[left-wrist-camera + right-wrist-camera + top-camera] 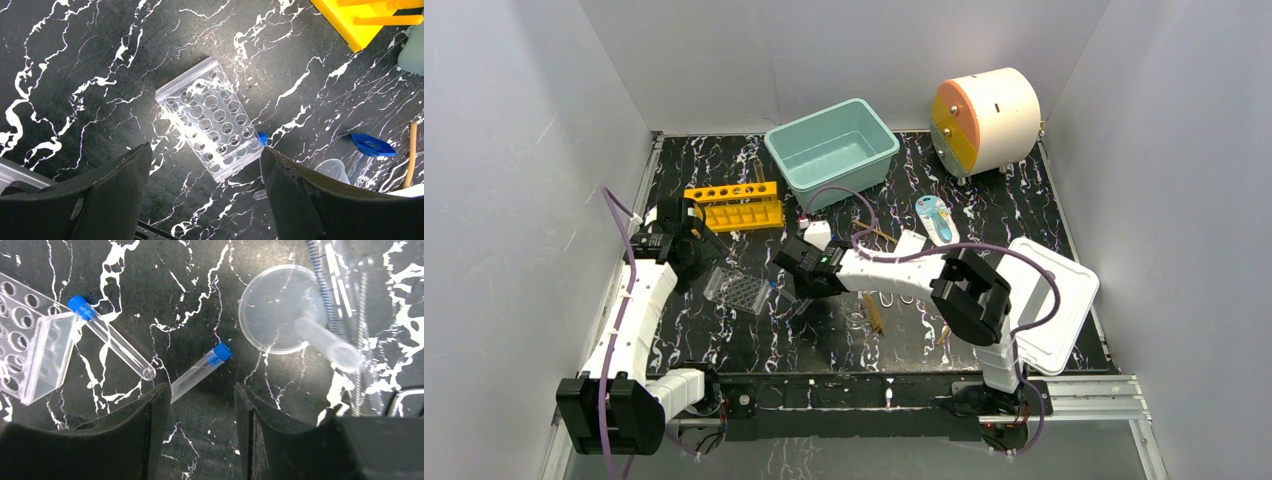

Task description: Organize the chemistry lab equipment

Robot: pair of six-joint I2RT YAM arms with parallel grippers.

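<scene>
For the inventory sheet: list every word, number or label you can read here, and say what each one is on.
No legible text in any view.
Graduated clear tube: blue scale ticks only; any digits are too blurred to read.
White-and-blue card: any print is too small to read.

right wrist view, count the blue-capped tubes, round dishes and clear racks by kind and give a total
tubes: 2
dish: 1
clear rack: 1
total: 4
</scene>
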